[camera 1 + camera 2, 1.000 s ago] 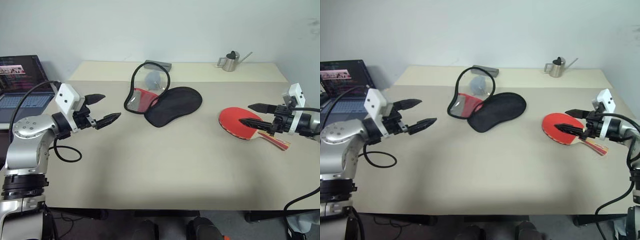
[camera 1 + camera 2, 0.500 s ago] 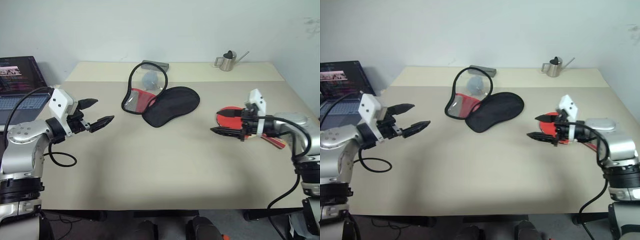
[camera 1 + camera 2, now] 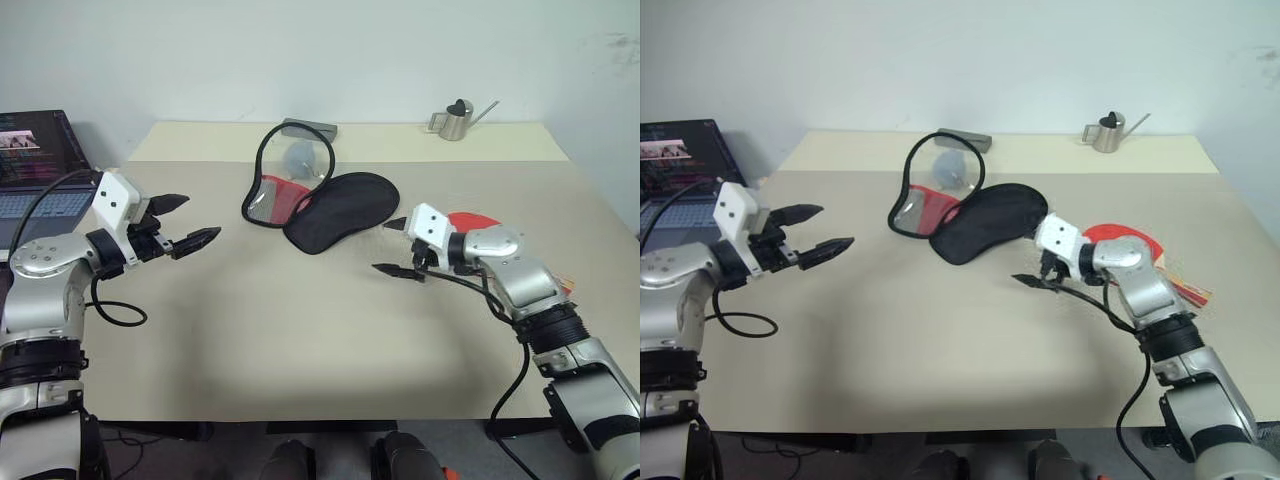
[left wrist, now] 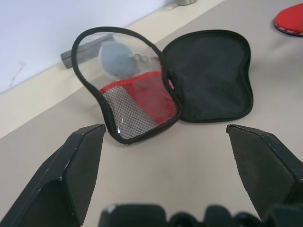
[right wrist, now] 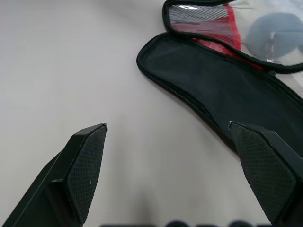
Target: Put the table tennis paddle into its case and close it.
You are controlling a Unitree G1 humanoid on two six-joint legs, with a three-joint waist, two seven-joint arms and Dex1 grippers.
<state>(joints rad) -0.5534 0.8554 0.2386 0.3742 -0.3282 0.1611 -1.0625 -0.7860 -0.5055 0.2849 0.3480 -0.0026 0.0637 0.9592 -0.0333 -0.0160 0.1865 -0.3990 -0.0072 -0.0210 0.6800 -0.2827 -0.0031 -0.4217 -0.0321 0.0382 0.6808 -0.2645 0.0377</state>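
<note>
i see both claws released and empty: my right claw [image 3: 395, 247] hangs just short of the case [image 3: 335, 208], which lies unzipped on the bench [image 3: 300, 330]. the table tennis paddle [image 3: 470, 221] sits behind that claw, beside its arm; the left claw [image 3: 188, 222] hovers well apart.

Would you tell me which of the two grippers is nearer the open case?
The right gripper, hovering just beside the case's black half. The left gripper hangs well off toward the laptop side.
</note>
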